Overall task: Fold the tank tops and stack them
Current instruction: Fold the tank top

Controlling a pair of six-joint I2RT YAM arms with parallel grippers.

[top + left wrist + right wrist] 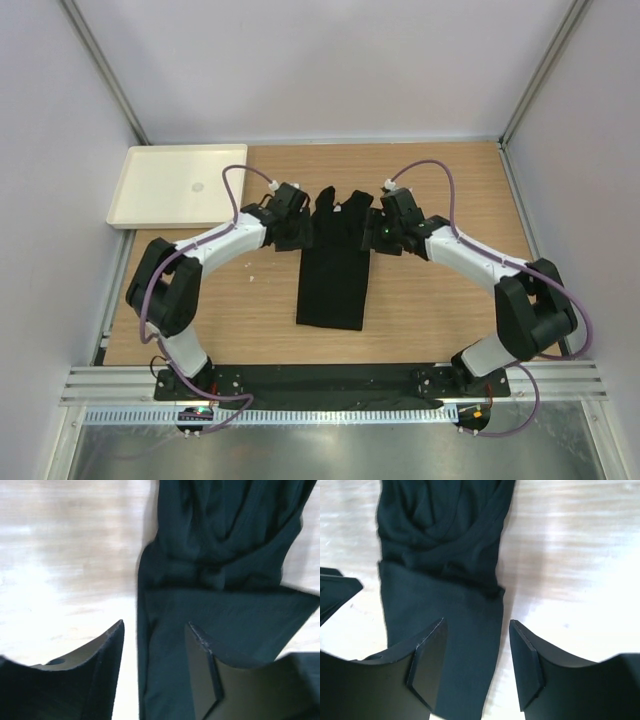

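at the far left the white tray [150,190] sat at the table's [440,300] corner, well apart from the work, likely kept there for the finished stack. the left gripper [155,625] hovered low with its fingers spread wide. the left edge of the tank top [333,280] ran between them, but nothing was pinched. the top lay mid-table as a narrow lengthwise strip, hem toward the arms, straps bunched at the far end (that bunching looked like the reason both arms were placed there). the right gripper [477,621] mirrored it, parted just as wide over the right edge and holding nothing. bare wood lay open on either side and nearer the bases, so i judged there was room to draw the far end toward the hem.
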